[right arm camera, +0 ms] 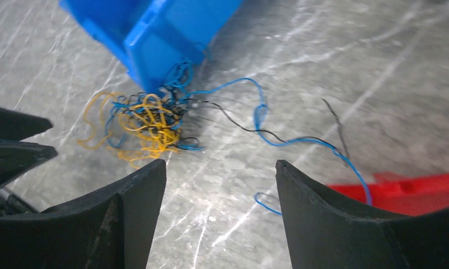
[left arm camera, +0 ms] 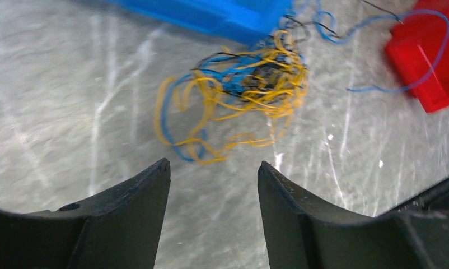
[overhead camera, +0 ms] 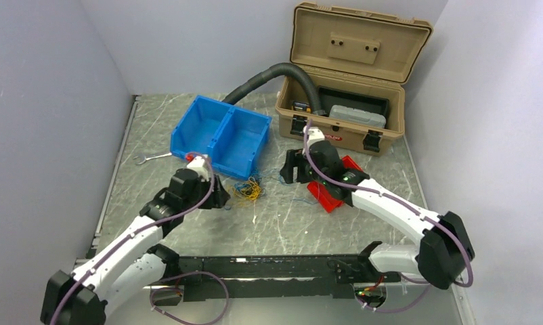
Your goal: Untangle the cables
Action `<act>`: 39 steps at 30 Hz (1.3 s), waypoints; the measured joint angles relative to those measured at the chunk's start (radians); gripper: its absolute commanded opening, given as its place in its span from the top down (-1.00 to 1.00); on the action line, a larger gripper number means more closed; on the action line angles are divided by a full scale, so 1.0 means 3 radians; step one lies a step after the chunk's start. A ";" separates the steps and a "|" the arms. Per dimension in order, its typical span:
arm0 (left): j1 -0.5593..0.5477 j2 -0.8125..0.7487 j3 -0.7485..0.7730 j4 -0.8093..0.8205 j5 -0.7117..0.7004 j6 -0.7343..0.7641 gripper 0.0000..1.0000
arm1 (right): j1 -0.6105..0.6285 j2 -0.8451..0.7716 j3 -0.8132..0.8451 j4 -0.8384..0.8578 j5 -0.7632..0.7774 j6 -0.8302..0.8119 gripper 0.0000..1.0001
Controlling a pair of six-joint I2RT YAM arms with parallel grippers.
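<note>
The cables (overhead camera: pixel 249 189) lie in a tangled clump of thin yellow, blue and black wires on the table, just in front of the blue bin. The left wrist view shows the clump (left arm camera: pixel 250 84) a short way ahead of my left gripper (left arm camera: pixel 214 168), which is open with only bare table between its fingers. My right gripper (right arm camera: pixel 221 165) is open too, and the clump (right arm camera: pixel 149 120) lies ahead of it to the left. Loose blue and black strands (right arm camera: pixel 300 140) trail from the clump towards the red tray. In the top view, the left gripper (overhead camera: pixel 223 196) and right gripper (overhead camera: pixel 288 172) flank the clump.
A two-compartment blue bin (overhead camera: pixel 221 135) stands right behind the clump. A red tray (overhead camera: pixel 333 186) lies under the right arm. An open tan toolbox (overhead camera: pixel 350 74) and a black corrugated hose (overhead camera: pixel 269 76) are at the back. A wrench (overhead camera: pixel 150 158) lies left of the bin.
</note>
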 measured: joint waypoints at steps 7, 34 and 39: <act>-0.0562 0.0702 0.0454 0.0192 -0.0128 0.0053 -0.22 | 0.0251 0.0491 0.0093 0.0369 -0.0267 -0.0074 -0.34; -0.1260 0.2838 0.1445 0.0136 -0.1195 -0.0718 0.89 | 0.0286 -0.0537 -0.1039 0.1385 0.0656 0.0253 -0.36; -0.1289 0.2562 0.1077 0.0521 -0.0991 -0.0514 1.00 | 0.0286 -0.0524 -0.1095 0.1385 0.0685 0.0264 -0.37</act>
